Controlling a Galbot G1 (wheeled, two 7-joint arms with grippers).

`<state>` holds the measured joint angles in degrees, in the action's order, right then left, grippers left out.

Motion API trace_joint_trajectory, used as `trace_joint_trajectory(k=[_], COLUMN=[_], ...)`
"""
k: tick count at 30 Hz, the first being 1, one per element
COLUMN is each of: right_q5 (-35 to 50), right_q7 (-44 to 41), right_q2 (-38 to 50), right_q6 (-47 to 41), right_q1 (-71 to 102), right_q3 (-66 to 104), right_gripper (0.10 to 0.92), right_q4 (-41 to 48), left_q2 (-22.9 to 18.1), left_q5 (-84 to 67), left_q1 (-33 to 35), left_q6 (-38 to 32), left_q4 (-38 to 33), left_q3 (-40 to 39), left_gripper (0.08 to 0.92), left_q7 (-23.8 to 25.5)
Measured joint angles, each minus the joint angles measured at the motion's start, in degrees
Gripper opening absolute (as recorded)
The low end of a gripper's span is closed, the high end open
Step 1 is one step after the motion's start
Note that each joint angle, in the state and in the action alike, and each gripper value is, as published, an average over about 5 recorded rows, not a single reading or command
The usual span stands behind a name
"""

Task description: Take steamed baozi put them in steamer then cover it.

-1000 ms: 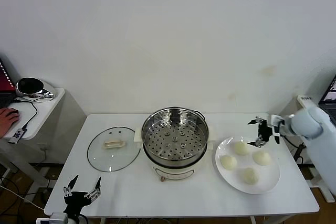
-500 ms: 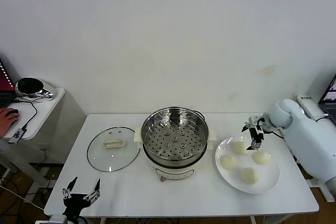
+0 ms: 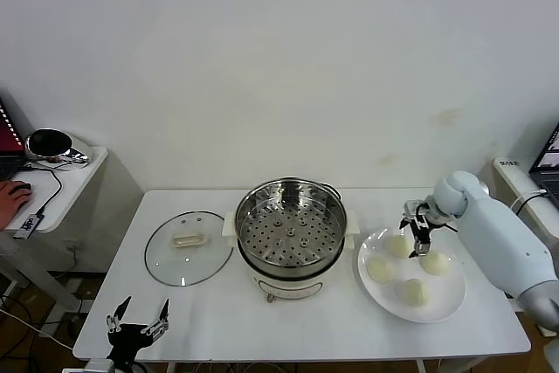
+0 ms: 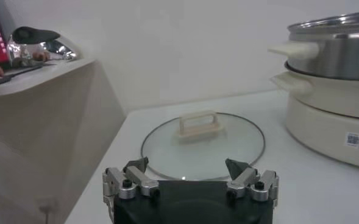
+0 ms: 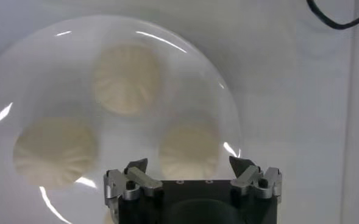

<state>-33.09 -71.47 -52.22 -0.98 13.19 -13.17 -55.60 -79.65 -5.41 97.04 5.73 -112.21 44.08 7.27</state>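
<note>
Since a second ago the right claw point(image 3: 417, 225) has been lowered, and it is now poised wide open over the steamed baozi point(image 3: 399, 246) on the white plate point(image 3: 441, 301). The steamer point(image 3: 291, 235) is left uncovered, the cover point(image 3: 188, 247) lying beside it. The left claw point(image 3: 137, 321) is parked, wide, at the near table point(image 3: 218, 321) edge.

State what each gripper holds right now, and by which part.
Nothing is held. The right gripper hangs open above the small cream-white buns on the flat white plate; the left gripper is open near the table's front edge.
</note>
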Motion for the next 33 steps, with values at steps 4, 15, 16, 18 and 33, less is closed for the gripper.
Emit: trace_joint_trajectory(k=[4, 15, 16, 18, 33], right_q5=[-0.1, -0.1, -0.1, -0.2, 0.8], right_q7=[0.5, 1.4, 1.4, 1.5, 2.5], right_q2=[-0.8, -1.6, -1.7, -1.7, -1.5], right_q6=[0.0, -0.1, -0.1, -0.1, -0.9], right_q1=[-0.2, 0.0, 0.0, 0.0, -0.2], right_q3=[-0.1, -0.6, -0.6, -0.6, -0.8], right_gripper=[0.823, 0.823, 0.82, 0.807, 0.436], right_q4=[1.4, 3.1, 3.1, 3.3, 3.7], left_q2=[0.0, -0.1, -0.1, -0.1, -0.2], left_q5=[0.0, 0.0, 0.0, 0.0, 0.1], left_q1=[0.1, 0.0, 0.0, 0.0, 0.1], left_q6=[0.0, -0.1, -0.1, -0.1, -0.2], left_q4=[0.0, 0.3, 0.3, 0.4, 0.5], left_q3=[0.0, 0.0, -0.1, -0.1, -0.3], left_gripper=[0.823, 0.823, 0.823, 0.823, 0.823], left_q7=[0.0, -0.1, -0.1, -0.1, -0.1])
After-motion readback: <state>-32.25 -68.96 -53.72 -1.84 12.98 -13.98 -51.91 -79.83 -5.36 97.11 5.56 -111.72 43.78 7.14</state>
